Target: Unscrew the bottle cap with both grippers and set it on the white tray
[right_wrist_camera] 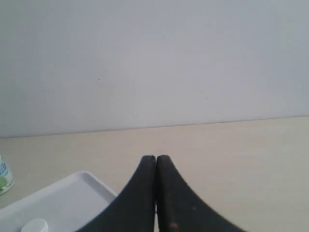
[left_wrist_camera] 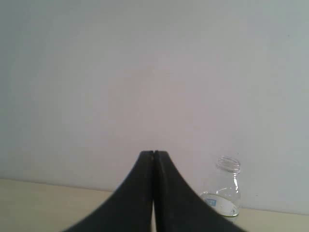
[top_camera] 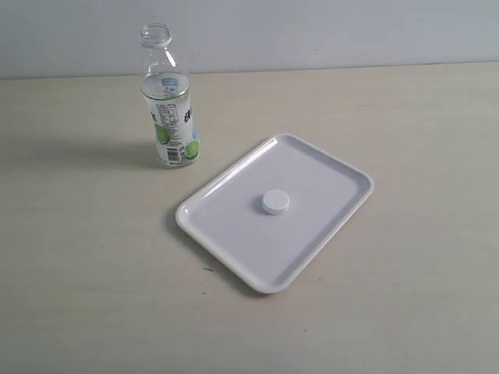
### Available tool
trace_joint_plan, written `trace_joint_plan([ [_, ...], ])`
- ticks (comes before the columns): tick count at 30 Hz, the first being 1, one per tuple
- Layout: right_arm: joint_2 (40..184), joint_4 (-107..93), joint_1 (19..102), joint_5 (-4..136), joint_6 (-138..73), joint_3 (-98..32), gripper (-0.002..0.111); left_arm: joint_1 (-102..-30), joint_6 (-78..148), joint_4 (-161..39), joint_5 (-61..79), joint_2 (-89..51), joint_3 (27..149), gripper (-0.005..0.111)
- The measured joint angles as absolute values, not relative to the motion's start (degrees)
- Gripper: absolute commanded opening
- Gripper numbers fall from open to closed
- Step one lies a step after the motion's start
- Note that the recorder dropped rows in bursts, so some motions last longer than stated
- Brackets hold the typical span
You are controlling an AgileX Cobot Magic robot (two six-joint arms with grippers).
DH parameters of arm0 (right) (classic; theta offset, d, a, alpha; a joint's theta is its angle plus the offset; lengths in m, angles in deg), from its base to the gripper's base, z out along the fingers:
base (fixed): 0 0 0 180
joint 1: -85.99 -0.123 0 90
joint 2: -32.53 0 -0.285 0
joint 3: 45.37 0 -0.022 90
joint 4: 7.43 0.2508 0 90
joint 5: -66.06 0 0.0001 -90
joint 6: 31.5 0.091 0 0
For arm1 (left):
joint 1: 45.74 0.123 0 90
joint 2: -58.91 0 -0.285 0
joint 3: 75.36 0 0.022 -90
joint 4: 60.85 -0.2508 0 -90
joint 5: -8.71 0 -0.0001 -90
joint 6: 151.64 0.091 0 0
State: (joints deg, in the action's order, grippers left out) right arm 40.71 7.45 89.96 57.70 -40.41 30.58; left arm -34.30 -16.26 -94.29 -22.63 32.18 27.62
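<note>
Exterior view: the bottle cap (top_camera: pixel 275 202) is seen lying flat near the middle of the white tray (top_camera: pixel 320 195), while the bottle (top_camera: pixel 171 117) stands upright and uncapped toward the far left edge of the table (top_camera: pixel 405 296) — the placing looks done. The step in hand is judged to be standing clear: both arms are best held back from bottle and tray, so nothing is nudged. The left gripper (left_wrist_camera: pixel 153 159) and right gripper (right_wrist_camera: pixel 155 158) are pressed fully closed with nothing between them — each is pointed roughly level toward the wall, outside the exterior frame.

Soft, even light fills all views. The bottle (top_camera: pixel 170 101) casts a faint shadow leftward on the desk (top_camera: pixel 405 273). Both wrist views look slightly hazy.
</note>
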Motion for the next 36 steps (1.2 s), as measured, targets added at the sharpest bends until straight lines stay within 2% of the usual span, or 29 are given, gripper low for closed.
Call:
trace_joint_plan([
  [12,40.71,6.1,90.84,55.84,-40.71,30.83,0.0,-34.3,-16.26,-94.29,-22.63,32.18,27.62,0.0],
  [20,40.71,-8.64,92.18,60.3,-28.66,31.55,0.0,-34.3,-16.26,-94.29,-22.63,32.18,27.62,0.0],
  [36,40.71,-8.88,92.31,61.08,-23.93,31.55,0.0,-34.3,-16.26,-94.29,-22.63,32.18,27.62,0.0],
])
